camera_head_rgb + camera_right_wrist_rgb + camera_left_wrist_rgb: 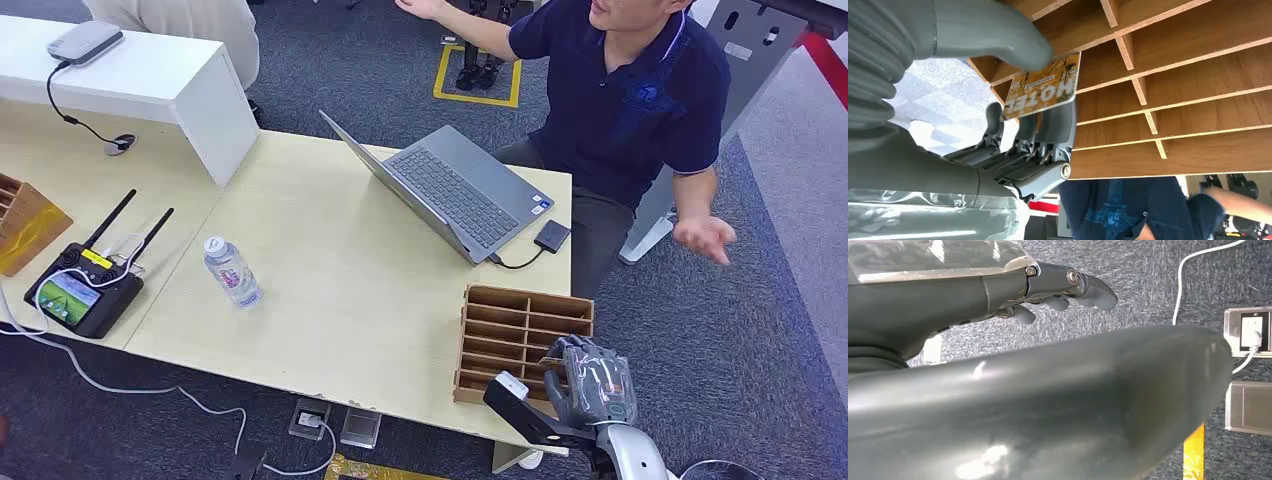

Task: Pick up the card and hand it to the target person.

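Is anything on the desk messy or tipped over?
No, the bottle stands upright on the desk, left of the laptop. The right hand pinches the card at the wooden rack, and that looks fine.

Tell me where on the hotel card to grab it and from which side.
Take the card by its free short edge, the part sticking out of the wooden rack, thumb on the printed face and fingers behind. It is thin and flat, and the slot walls block every other side. The right hand already pinches it there.
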